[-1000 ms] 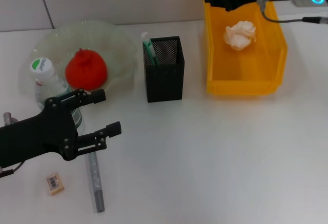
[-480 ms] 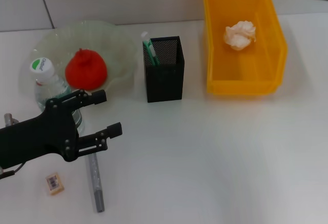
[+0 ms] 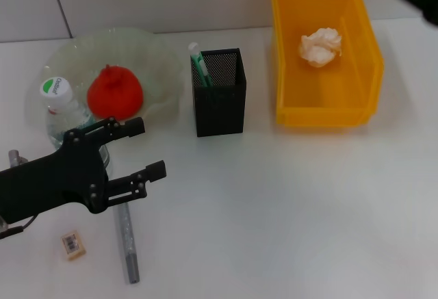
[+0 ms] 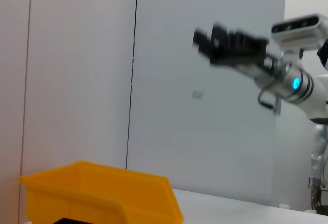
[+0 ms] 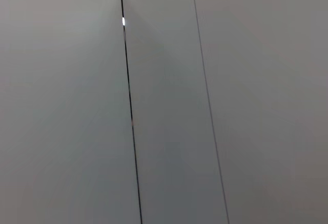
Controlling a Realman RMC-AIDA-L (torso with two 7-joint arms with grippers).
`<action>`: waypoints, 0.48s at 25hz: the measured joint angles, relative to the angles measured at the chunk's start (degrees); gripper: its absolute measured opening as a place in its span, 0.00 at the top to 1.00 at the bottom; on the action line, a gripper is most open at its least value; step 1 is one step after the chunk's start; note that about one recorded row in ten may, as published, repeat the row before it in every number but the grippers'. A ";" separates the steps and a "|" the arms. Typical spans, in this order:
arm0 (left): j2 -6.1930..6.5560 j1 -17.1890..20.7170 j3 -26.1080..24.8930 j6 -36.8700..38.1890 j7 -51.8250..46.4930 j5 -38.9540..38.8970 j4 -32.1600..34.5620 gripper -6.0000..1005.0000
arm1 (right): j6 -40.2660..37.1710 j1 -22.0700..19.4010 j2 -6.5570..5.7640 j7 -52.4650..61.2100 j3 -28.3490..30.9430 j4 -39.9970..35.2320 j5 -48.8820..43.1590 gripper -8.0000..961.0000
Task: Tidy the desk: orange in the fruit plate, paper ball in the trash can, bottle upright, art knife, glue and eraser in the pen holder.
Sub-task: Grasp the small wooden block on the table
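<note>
Orange bin (image 3: 327,115), black mesh holder (image 3: 220,100), red fruit (image 3: 114,92), possibly grey knife (image 3: 127,237).

We see even, bright overhead light on the white desk (image 3: 287,210), soft short shadows beside the pen holder (image 3: 220,92) and yellow bin (image 3: 325,114), motion blur on the right gripper (image 4: 225,43), no harsh glare.

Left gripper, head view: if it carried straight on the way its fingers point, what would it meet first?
The left gripper, open, points toward the pen holder. That looks like the first thing in line, though its height above the table is unclear.
</note>
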 joint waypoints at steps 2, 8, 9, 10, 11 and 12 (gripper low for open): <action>-0.17 -0.01 -0.07 0.00 0.17 0.00 0.00 0.22 | 0.04 0.20 -0.09 0.22 0.09 1.44 -2.81 0.63; -0.59 0.12 -0.23 0.00 0.28 -0.25 0.07 0.22 | 0.86 2.48 0.09 4.18 0.00 2.15 -14.94 0.63; -0.61 0.18 -0.23 0.00 0.28 -0.29 0.10 0.22 | 0.94 3.16 0.20 4.65 -0.01 2.12 -17.42 0.63; -0.63 0.28 -0.27 0.00 0.29 -0.37 0.19 0.22 | 1.04 3.74 0.36 5.01 0.00 2.05 -20.12 0.63; -0.63 0.35 -0.33 0.02 0.29 -0.42 0.26 0.22 | 1.08 4.00 0.49 5.15 0.00 1.97 -21.61 0.63; -0.64 0.43 -0.54 0.11 0.29 -0.46 0.32 0.22 | 1.08 4.26 0.68 5.17 0.01 1.85 -23.08 0.63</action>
